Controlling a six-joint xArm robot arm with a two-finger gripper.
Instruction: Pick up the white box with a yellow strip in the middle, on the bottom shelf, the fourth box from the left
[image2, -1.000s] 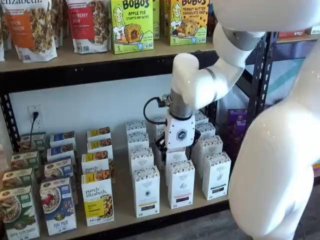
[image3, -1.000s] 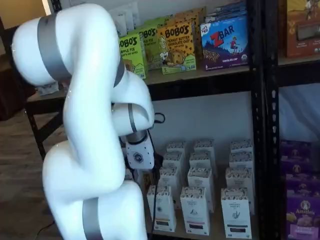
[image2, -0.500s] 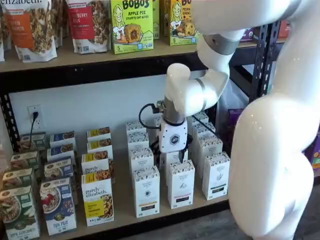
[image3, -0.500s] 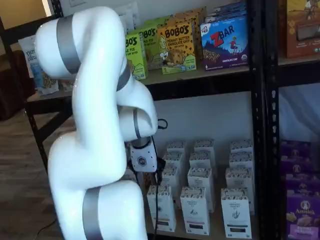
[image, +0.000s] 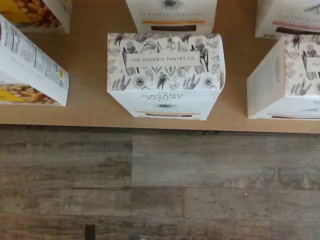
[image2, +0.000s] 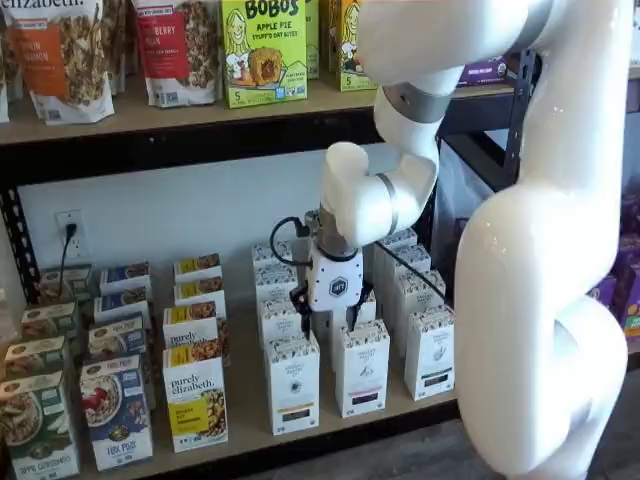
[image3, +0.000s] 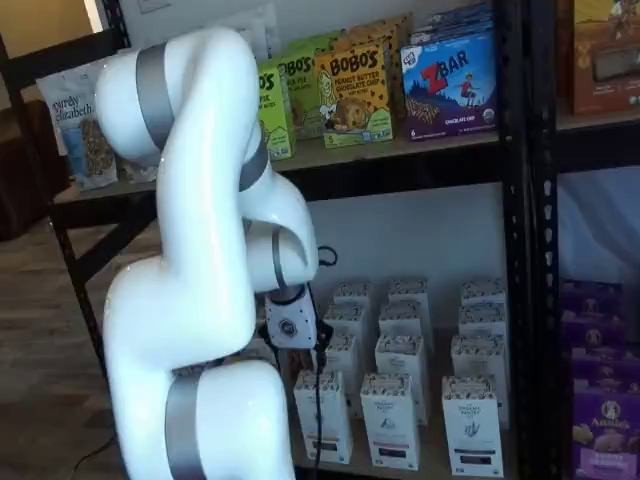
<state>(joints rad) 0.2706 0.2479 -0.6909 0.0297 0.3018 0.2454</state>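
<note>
The hand (image2: 327, 322), fingers apart with a plain gap, hangs above the white box (image2: 293, 384). That box stands at the front edge of the bottom shelf (image2: 245, 425), a purely elizabeth box (image2: 196, 399) at its 9 o'clock.

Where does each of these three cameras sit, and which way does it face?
Wrist view: rides the wrist, looks down at the white box, the bottom shelf front edge and the floor; a bit of the gripper shows at the bottom edge.
A shelf view: faces the rack from the front; the arm and open jaws show.
A shelf view: faces the rack slantwise from the front; the arm shows.
Shared: both shelf views show the green Bobo's box.
</note>
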